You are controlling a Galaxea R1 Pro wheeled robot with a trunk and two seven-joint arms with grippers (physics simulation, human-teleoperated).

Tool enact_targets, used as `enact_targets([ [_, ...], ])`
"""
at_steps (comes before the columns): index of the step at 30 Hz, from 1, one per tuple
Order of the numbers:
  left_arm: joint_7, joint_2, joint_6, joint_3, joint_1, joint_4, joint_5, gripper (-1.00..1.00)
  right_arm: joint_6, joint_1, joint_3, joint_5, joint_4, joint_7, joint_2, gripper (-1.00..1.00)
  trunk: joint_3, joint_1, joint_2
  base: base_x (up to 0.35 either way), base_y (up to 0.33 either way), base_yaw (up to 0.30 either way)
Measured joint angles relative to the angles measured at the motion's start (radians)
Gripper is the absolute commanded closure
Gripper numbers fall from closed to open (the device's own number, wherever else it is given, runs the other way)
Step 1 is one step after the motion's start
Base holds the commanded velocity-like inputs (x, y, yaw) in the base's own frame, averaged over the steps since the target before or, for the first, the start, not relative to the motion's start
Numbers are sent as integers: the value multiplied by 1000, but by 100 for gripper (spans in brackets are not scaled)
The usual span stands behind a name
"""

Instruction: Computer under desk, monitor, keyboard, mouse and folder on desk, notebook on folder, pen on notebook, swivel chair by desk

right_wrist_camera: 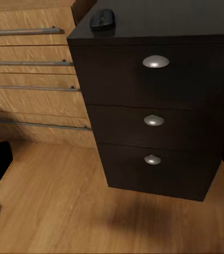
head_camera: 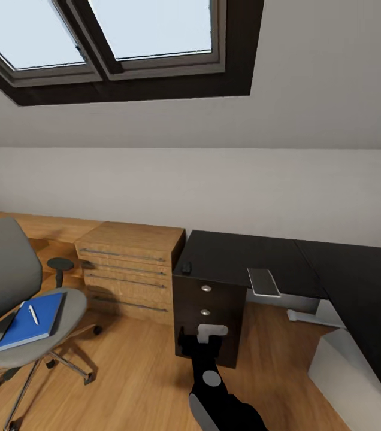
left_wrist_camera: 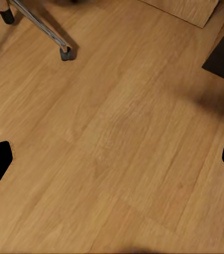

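Blue folder [head_camera: 30, 320] on swivel chair [head_camera: 11, 299]; no writing legible.

This is an attic bedroom fitted out as a home office. A sloped ceiling [head_camera: 310, 78] carries a dark-framed skylight [head_camera: 112, 48] above pale grey walls [head_camera: 214, 185], and light wood planks cover the floor [left_wrist_camera: 112, 148]. A long counter with a glossy black top [head_camera: 310, 263] runs into the corner, resting at one end on a black drawer unit [right_wrist_camera: 154, 116] with round metal knobs, where a small black mouse [right_wrist_camera: 102, 19] lies. Beside it stands a light wooden drawer chest [head_camera: 130, 263]. A grey swivel chair [head_camera: 2, 269] on casters holds a blue folder [head_camera: 32, 320] with a pen [head_camera: 33, 314] lying on it.
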Motion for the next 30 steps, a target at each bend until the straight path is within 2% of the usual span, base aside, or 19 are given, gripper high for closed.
enact_targets([
  [21,-2,-1,-1,-1,0,-1,0,-100,-2,1,-1,0,0,1,0,-100,-3,0,0,49,0,268],
  [24,-3,-1,-1,0,0,-1,0,-100,-2,0,-1,0,0,1,0,-100,5,-11,21,75,0,212],
  [30,-4,-1,-1,-1,0,-1,-1,-100,-2,0,-3,1,0,1,0,-100,22,-34,63,76,0,30],
])
